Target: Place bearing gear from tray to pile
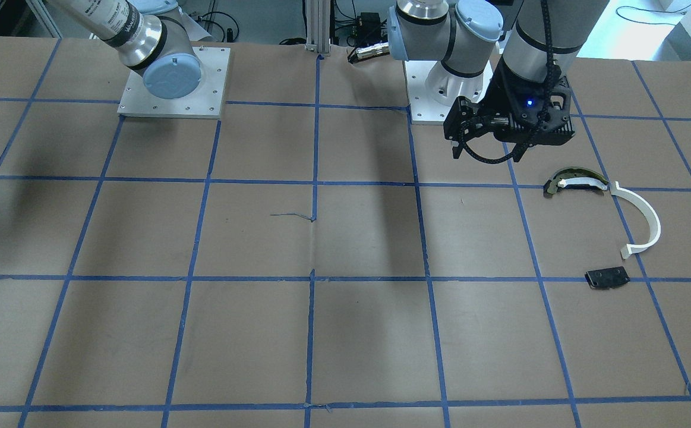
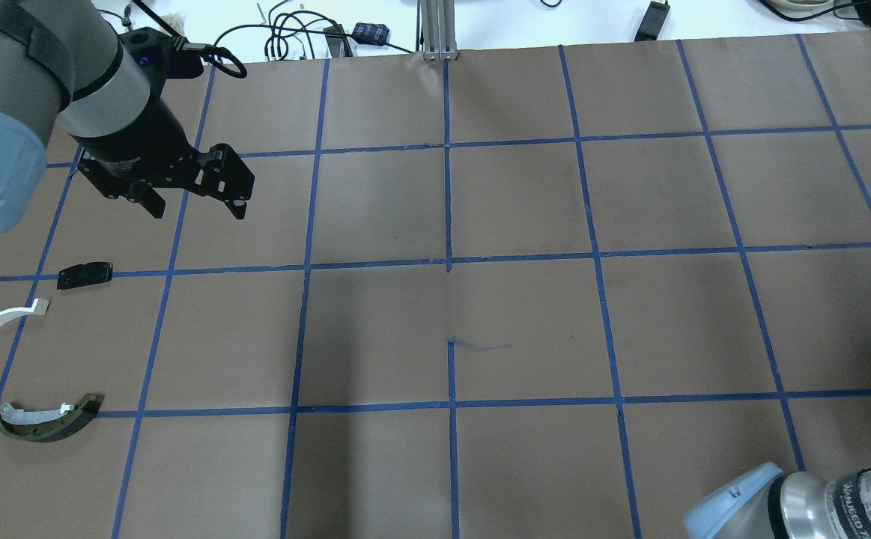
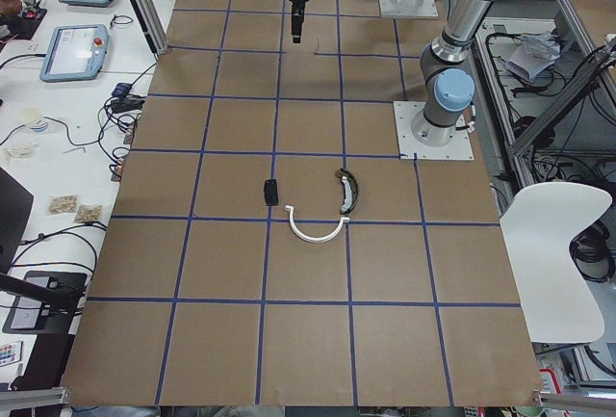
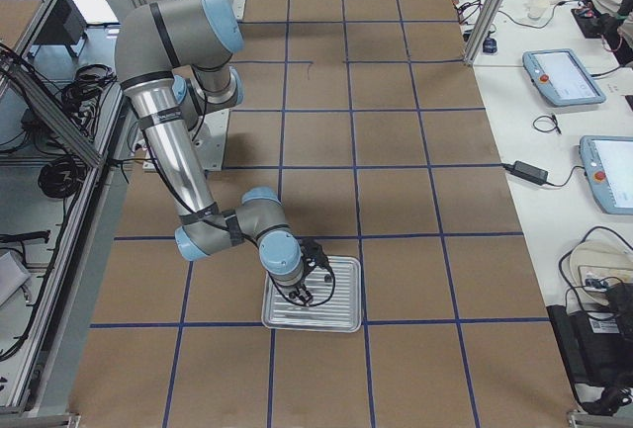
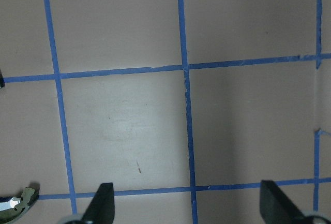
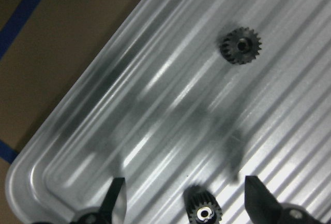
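R gripper point(image 6: 186, 198) hangs open over the tray point(image 6: 129, 105) w/ the bearing gear point(image 6: 202, 211) btwn its jaws but slightly off-centre, so closing may flick it across the ribbed floor; L gripper point(image 2: 197, 212) open, empty, near the pile point(image 2: 46, 429).

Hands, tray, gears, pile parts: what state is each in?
left hand, open, empty.
right hand, open over tray.
tray, on table, holding two gears.
near gear, loose in tray, below right hand.
far gear, loose in tray.
white half-ring, flat on table.
dark curved piece, flat on table.
black plate, flat on table.
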You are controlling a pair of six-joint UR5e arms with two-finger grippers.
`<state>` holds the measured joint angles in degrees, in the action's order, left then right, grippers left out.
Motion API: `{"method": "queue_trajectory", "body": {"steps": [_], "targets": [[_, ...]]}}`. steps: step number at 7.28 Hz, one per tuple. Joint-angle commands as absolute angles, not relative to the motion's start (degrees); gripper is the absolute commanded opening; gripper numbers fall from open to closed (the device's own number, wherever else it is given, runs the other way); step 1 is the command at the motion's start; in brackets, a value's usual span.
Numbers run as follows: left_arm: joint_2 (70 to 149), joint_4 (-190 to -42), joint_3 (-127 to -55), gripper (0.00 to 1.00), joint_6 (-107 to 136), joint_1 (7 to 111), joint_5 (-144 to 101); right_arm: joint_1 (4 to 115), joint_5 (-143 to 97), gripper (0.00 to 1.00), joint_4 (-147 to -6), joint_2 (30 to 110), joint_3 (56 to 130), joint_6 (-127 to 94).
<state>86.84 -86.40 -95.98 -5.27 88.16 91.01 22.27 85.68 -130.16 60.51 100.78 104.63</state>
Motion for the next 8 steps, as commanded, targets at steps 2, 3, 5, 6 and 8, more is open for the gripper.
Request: {"method": "queue_trajectory", "body": {"steps": [2,3,5,6,8], "targets": [[86.66,-86.48,-95.98,1.0,-5.27,88.07,91.05,21.36,85.34,0.73,-130.17,60.12,100.55,104.15],[86.83,-86.48,-96.06,1.0,-5.36,87.89,90.97,21.01,85.25,0.7,-130.17,59.94,100.46,103.54],[86.93,-86.48,-96.06,1.0,-5.36,87.36,90.97,20.74,85.08,0.62,-130.17,60.03,100.72,103.01],[87.18,-86.4,-96.06,1.0,-5.36,87.36,90.97,20.74,85.08,0.54,-130.17,60.03,100.81,102.75],[87.1,-86.4,-96.06,1.0,-5.36,87.36,90.97,20.74,86.12,0.05,-130.25,60.03,100.37,102.92]]}}
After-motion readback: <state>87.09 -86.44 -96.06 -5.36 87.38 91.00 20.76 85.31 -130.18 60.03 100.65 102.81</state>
